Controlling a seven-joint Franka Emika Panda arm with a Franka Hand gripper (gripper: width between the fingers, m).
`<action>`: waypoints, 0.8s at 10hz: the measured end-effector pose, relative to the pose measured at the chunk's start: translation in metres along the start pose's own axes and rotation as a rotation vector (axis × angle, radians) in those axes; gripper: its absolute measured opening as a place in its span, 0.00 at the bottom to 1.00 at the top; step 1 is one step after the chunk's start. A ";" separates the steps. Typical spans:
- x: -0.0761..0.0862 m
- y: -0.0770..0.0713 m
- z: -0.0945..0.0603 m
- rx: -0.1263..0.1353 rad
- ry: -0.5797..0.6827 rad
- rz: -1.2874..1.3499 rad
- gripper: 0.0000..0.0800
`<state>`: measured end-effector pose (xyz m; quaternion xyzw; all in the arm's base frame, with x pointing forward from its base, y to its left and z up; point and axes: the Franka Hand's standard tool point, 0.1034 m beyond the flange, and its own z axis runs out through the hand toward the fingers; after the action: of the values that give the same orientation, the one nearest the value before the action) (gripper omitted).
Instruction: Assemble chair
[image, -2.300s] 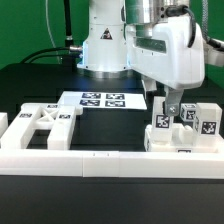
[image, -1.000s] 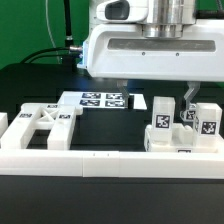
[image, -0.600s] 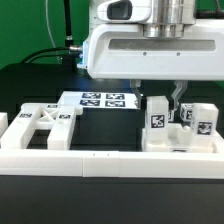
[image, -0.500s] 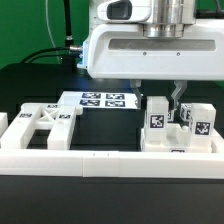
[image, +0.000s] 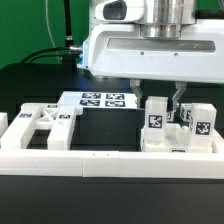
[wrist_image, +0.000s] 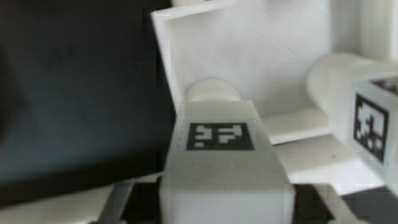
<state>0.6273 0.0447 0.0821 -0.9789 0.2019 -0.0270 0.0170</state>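
The chair is in loose white parts. An X-braced frame (image: 45, 126) lies at the exterior view's left. At the right stands a cluster of tagged blocks: a post (image: 155, 122) and another tagged block (image: 198, 124). My gripper (image: 172, 106) reaches down into this cluster from the large white hand above. In the wrist view a white post with a square tag (wrist_image: 219, 140) fills the gap between my two dark fingers (wrist_image: 132, 200), and my gripper (wrist_image: 217, 208) is shut on it. A second tagged block (wrist_image: 365, 105) and a flat white panel (wrist_image: 249, 45) lie beyond it.
The marker board (image: 100, 100) lies flat on the black table behind the parts. A long plain white border rail (image: 100, 160) runs along the front edge. The arm's base (image: 105, 45) stands at the back.
Over the last second my gripper closed and the tagged cluster of parts shifted a little toward the exterior view's left. In the last half second little has moved.
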 end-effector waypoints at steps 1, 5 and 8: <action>-0.002 -0.003 0.000 0.006 0.002 0.141 0.36; -0.008 -0.008 0.001 0.017 -0.005 0.492 0.36; -0.008 -0.009 0.001 0.036 -0.011 0.762 0.36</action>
<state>0.6232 0.0558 0.0806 -0.8332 0.5510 -0.0172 0.0442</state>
